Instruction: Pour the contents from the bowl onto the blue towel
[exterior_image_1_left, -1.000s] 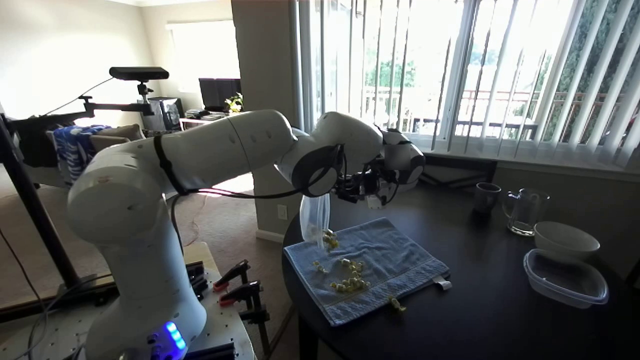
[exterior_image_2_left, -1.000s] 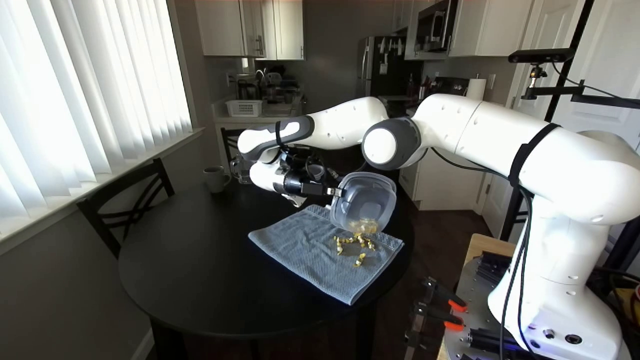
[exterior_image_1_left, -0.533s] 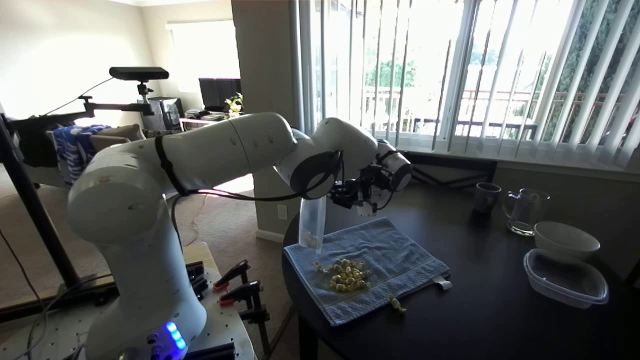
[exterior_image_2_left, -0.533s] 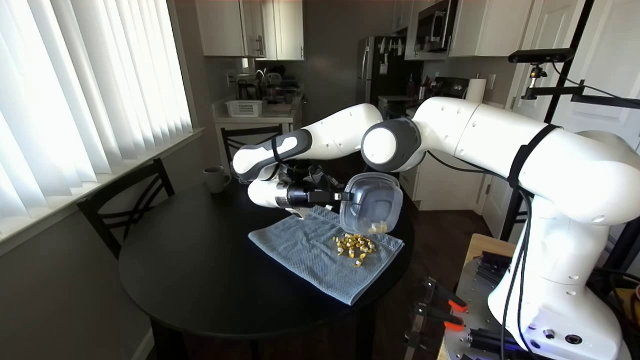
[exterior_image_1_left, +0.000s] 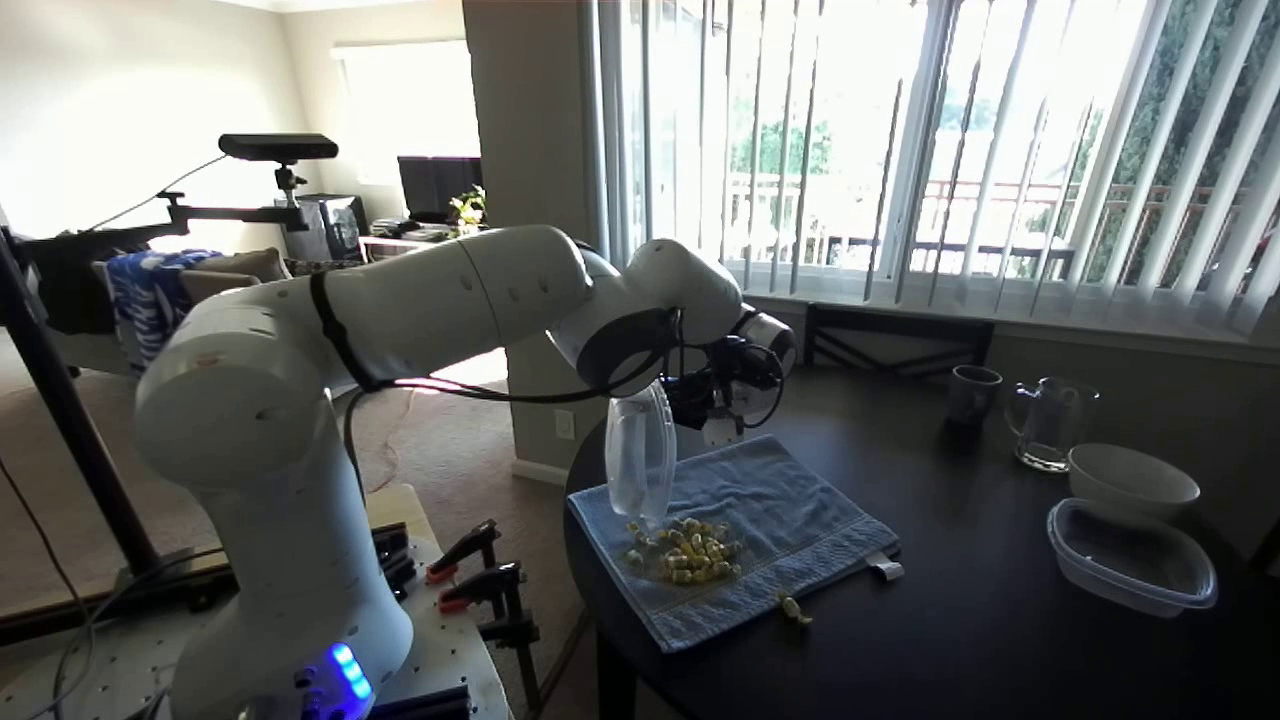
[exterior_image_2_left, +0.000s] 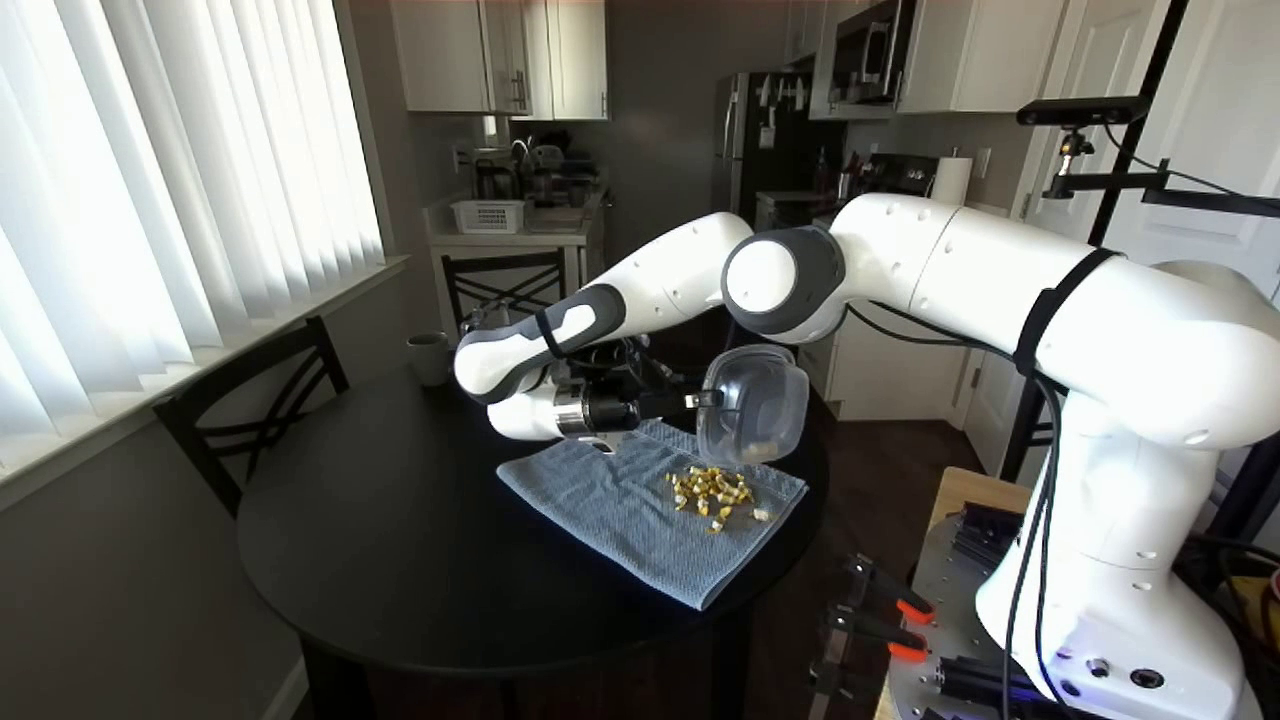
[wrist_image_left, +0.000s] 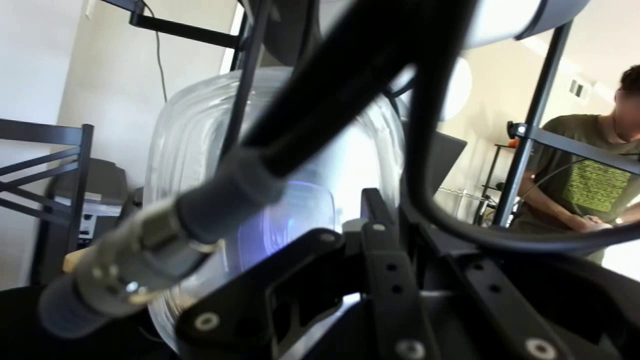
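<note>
The bowl (exterior_image_1_left: 640, 460) is a clear squarish plastic container. It is tipped on its side above the blue towel (exterior_image_2_left: 620, 500), its opening facing away from the robot's base. My gripper (exterior_image_2_left: 712, 398) is shut on the bowl's wall; the bowl (exterior_image_2_left: 765, 395) hangs beyond the fingertips. In the wrist view the bowl (wrist_image_left: 175, 150) fills the middle, partly hidden by cables and by the gripper (wrist_image_left: 387, 210). The contents (exterior_image_1_left: 695, 552) lie in a heap on the towel below the bowl; they show in both exterior views. A few pale bits show at the bowl's lower edge.
One loose bit (exterior_image_1_left: 793, 607) lies by the towel's edge. A mug (exterior_image_1_left: 972, 395), a glass pitcher (exterior_image_1_left: 1055, 425), a white bowl (exterior_image_1_left: 1130, 480) and a clear tub (exterior_image_1_left: 1130, 565) stand on the dark table (exterior_image_2_left: 400, 560). A person (wrist_image_left: 590, 170) shows in the wrist view.
The gripper has lowered and turned the bowl, moving it slightly toward the robot's base. Bits have fallen out, and the heap on the towel has grown; the bowl holds far fewer bits.
</note>
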